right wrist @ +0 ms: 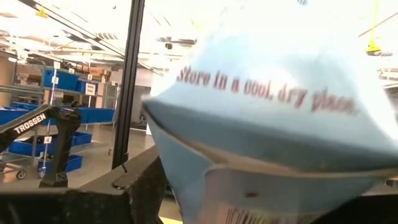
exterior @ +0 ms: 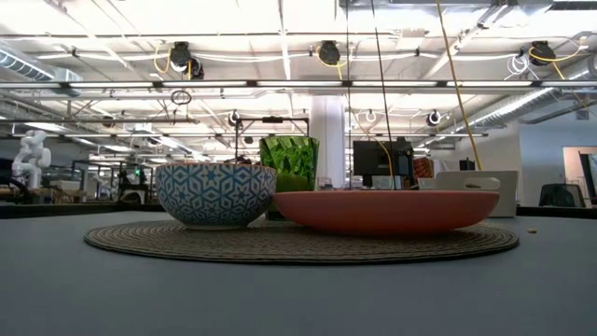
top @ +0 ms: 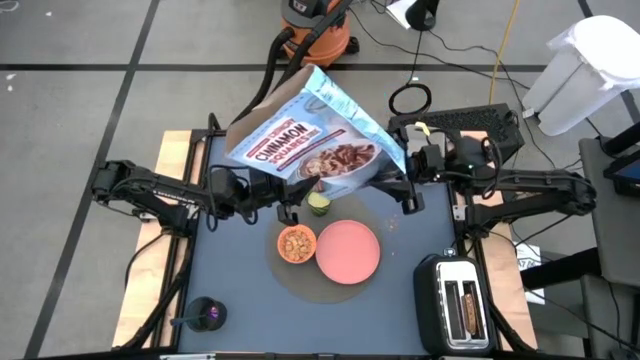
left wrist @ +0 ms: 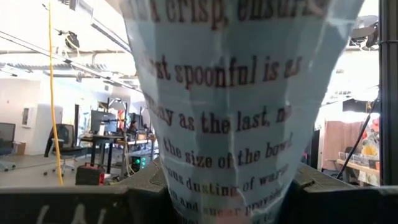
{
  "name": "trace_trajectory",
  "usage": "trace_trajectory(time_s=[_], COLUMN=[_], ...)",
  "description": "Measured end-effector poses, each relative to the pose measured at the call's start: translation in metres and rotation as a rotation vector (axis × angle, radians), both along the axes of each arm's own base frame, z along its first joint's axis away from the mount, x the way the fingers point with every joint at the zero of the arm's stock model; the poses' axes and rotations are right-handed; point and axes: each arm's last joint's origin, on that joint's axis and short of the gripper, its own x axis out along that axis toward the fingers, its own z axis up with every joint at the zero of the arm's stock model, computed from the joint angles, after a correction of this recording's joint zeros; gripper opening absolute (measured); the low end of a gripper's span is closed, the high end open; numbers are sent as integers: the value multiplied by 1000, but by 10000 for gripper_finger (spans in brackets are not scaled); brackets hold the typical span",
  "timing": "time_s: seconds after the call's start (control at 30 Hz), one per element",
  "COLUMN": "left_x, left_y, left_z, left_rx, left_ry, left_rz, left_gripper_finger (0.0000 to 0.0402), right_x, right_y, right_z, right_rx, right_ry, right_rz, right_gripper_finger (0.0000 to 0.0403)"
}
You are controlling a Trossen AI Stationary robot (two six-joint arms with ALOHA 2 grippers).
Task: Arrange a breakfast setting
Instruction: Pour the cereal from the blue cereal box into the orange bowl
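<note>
The table [top: 240, 290] is seen from above with a round mat [exterior: 298, 245] at its centre. A blue cereal bag [top: 315, 140] is held above the table's far side, over the green cup [top: 319, 203]. The left pincer [top: 287, 190] is part open at the bag's lower corner; for the right pincer [top: 398, 187], grip or release cannot be told. The pink plate [top: 348, 250] and orange bowl [top: 296, 244], touching, are set on the mat.

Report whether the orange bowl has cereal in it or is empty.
Has cereal: the high view shows brown pieces inside the orange bowl beside the pink plate.
</note>
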Motion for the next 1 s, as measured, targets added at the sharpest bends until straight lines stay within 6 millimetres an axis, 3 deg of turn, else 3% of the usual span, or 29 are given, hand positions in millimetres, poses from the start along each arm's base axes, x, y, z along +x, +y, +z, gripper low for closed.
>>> trace_trajectory(time_s=[0.5,0.87,1.0], left_x=[0,0,0], left_y=[0,0,0], left_z=[0,0,0], left_rx=[-1,0,1], left_ry=[-3,-2,1], left_rz=[6,8,7], left_gripper_finger=[156,156,137], right_x=[-26,-28,-28], right_y=[1,0,0], right_z=[-1,-4,-4], right_rx=[-5,3,4], right_ry=[142,170,170], right_rz=[-93,-148,-149], right_gripper_finger=[274,274,274])
